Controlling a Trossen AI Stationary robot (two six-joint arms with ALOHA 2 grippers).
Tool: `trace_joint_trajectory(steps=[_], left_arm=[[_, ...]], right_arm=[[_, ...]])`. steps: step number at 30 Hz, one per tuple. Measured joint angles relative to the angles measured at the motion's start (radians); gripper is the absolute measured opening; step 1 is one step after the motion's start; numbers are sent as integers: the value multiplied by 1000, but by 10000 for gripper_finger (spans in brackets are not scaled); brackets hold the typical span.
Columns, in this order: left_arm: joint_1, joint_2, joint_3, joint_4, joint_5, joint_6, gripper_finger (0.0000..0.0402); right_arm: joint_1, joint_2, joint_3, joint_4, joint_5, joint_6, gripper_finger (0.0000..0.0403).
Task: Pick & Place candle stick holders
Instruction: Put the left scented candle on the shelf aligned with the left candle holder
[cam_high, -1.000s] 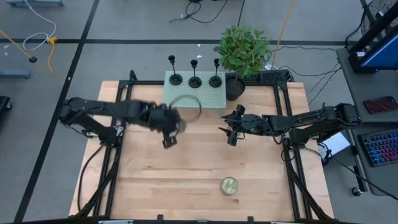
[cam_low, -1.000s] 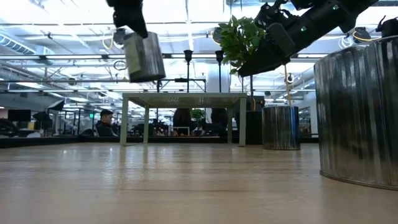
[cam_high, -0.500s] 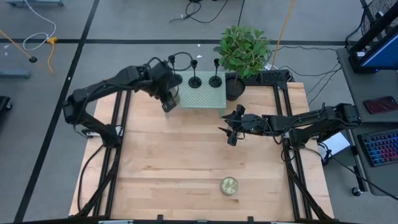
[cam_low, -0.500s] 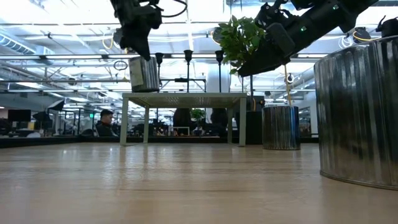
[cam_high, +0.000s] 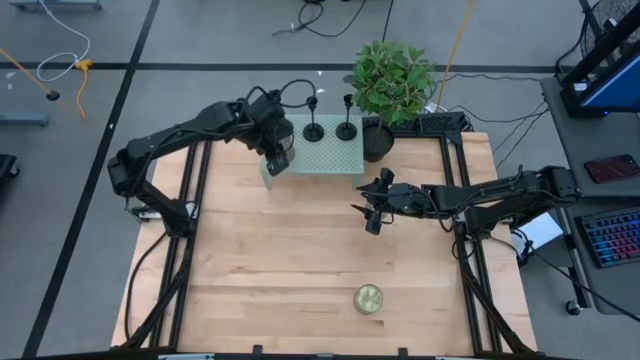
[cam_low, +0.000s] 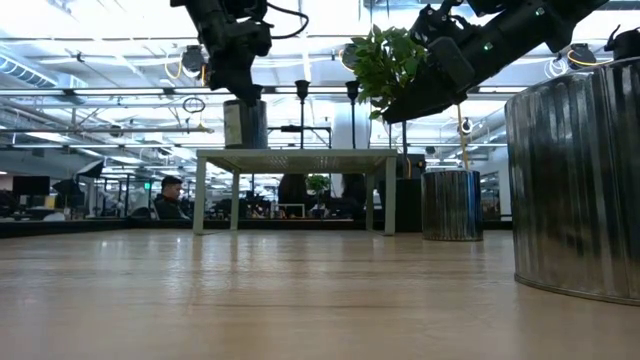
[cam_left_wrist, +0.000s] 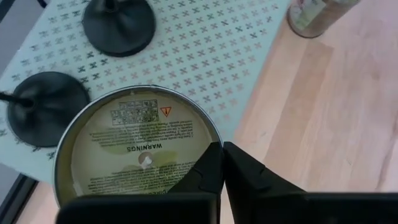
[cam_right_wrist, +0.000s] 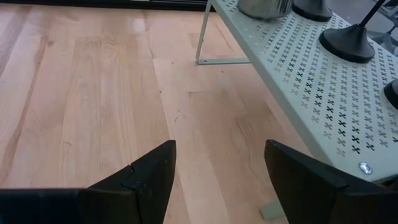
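Note:
My left gripper is over the left end of a pale green perforated shelf, shut on a round metal tin whose top face bears a warning label. The tin also shows in the low view. Three black candle stick holders stand by their disc bases on the shelf. Two show in the high view; my left arm hides the third. My right gripper hovers open and empty over the table's middle right. My left gripper pinches the tin's rim at one side, one finger over the tin's inside and one outside it. The fingers come from above, pointing down. The tin is upright, its bottom on the shelf's top at the left end.
A second metal tin stands on the wood table near its front edge, large in the low view. A potted plant stands right of the shelf at the far edge. Another tin stands on the table under my right gripper.
My left gripper has carried the tin from over the table's middle toward the far edge, to the shelf's left end. The tin, tilted before, now stands upright on the shelf.

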Motion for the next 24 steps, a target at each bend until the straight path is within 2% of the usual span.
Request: trace_joint_trajectory(steps=[11, 16, 21, 24], left_arm=[[5, 3, -2, 28, 5, -4, 14], [5, 3, -3, 28, 0, -4, 48], [4, 3, -3, 28, -121, -4, 83], [6, 3, -3, 29, -132, -1, 95]], right_arm=[[0, 0, 0, 0, 0, 0, 238], [0, 1, 0, 0, 0, 0, 238], [0, 21, 0, 0, 0, 23, 238], [0, 35, 0, -2, 0, 16, 238]])
